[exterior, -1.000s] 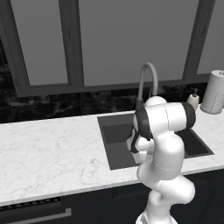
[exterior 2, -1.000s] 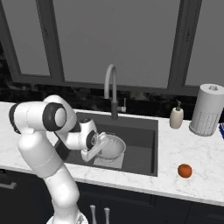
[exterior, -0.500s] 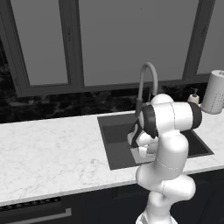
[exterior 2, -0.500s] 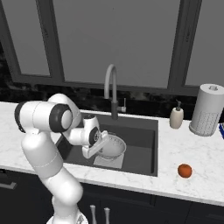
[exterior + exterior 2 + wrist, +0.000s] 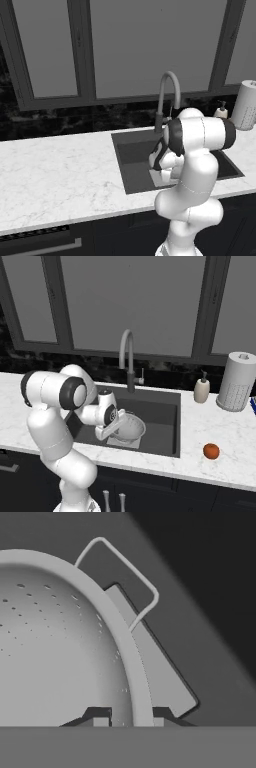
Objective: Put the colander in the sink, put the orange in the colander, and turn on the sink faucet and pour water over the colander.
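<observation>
The silver colander [image 5: 132,428] is low inside the dark sink [image 5: 162,411], over the lighter grey square [image 5: 161,668] on its bottom; I cannot tell whether it rests there. My gripper [image 5: 118,426] is shut on the colander's left rim. In the hand view the rim [image 5: 126,643] runs between my fingertips [image 5: 98,714], with a loop handle [image 5: 125,566] beyond. The orange [image 5: 211,451] lies on the counter right of the sink. The faucet [image 5: 128,354] arches over the back of the basin with no water running. In the left base view the arm covers much of the sink [image 5: 131,149] below the faucet [image 5: 168,94].
A beige soap dispenser [image 5: 202,391] and a paper towel roll [image 5: 238,381] stand at the back right of the white marble counter [image 5: 225,431]. Dark windows rise behind the faucet. A long stretch of counter [image 5: 55,175] lies left of the sink.
The arm has shifted slightly to the right with the colander, carrying it a little further into the basin. The grip is unchanged, and the orange has not moved.
</observation>
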Tool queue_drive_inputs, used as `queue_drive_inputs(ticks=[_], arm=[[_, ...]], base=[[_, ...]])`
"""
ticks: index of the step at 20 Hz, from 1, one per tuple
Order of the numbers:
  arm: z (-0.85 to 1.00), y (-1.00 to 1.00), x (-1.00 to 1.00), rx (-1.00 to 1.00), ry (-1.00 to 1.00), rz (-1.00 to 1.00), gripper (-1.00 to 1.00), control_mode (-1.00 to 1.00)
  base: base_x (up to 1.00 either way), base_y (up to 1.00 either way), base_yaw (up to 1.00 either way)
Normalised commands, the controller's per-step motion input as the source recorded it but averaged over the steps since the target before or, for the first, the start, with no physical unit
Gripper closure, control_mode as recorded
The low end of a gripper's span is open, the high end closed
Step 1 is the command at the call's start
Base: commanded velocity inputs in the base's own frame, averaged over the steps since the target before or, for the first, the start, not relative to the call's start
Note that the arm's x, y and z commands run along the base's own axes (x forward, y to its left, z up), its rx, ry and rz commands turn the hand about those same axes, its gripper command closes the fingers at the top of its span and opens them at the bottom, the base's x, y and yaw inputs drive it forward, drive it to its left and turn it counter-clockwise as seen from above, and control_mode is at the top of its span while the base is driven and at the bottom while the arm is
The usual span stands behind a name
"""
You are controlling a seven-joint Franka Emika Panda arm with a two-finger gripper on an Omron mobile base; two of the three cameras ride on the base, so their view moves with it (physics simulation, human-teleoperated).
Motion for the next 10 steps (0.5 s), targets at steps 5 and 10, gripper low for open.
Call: queue_drive_inputs(ticks=[5,10], arm=[[-0.44,0.73,0.00,-0.09,-0.08,-0.42,-1.00,-1.00],[-0.31,0.82,0.00,-0.09,-0.10,-0.39,-1.00,-1.00]], base=[[0.00,0.00,0.00],[0.00,0.00,0.00]])
